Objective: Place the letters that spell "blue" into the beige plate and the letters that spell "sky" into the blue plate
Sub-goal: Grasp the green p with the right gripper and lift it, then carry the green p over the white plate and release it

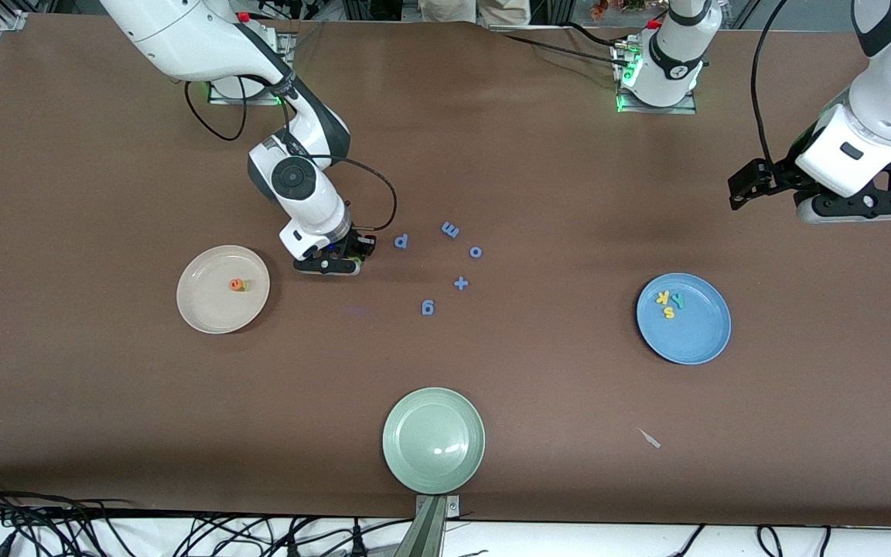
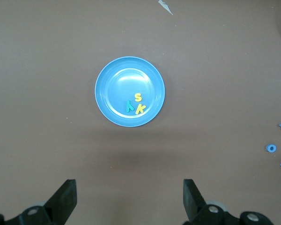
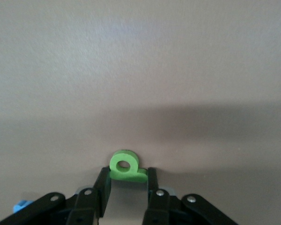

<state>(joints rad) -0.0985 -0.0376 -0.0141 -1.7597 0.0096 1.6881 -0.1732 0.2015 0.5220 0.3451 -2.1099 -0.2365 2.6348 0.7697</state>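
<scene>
One green "b" [image 3: 126, 167] sits between the right claw [image 3: 126, 185] fingers at centre-left of the front view, seemingly pinched: grip it squarely, then lift toward the beige plate [image 1: 202, 309]; left claw [image 2: 129, 199] waits spread above the blue plate [image 2: 112, 89].

Right tool [image 3: 126, 180] fingers flank the green "b" [image 3: 125, 166] on the table [image 3: 140, 70].

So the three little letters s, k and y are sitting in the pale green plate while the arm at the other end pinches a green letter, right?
Not quite. The s, k and y lie in the blue plate, as the front view shows; the pale green plate holds nothing. The rest stands: the right gripper has its fingers around the green letter on the table.
</scene>
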